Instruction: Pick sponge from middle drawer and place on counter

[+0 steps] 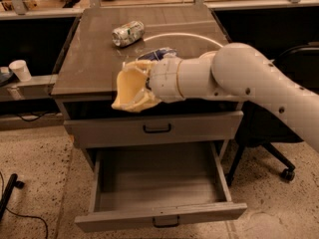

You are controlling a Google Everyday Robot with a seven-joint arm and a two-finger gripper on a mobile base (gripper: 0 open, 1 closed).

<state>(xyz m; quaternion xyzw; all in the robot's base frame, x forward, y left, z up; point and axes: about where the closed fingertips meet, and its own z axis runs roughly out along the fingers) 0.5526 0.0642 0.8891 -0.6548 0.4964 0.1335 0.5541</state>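
One pale yellow soft foam sponge (128,91) is clamped in the two-finger gripper (141,86), bent and crumpled, in the air at the front edge of the flat grey-brown counter (89,59). The gripper is mostly hidden behind the sponge and grips it. The white arm (239,78) comes in from the right, low across the counter's front.

Directly below the gripper is a closed grey drawer front (109,131) with a black bar handle (157,129). Lower still, the wide shallow grey metal middle drawer (124,218) stands pulled out, its bare floor showing and a small black handle (166,222) on its front.

Behind the gripper, on the counter, lies a crushed silver can (127,33) on its side, just beside the thin white circle line (184,35). A blue crinkled bag (159,53) peeks out just behind the wrist, mostly covered by the arm.

Well left of the gripper, a white paper cup (20,69) sits on a grey ledge. To the right, behind the arm, is a black office chair (279,133) on the speckled floor (40,173).
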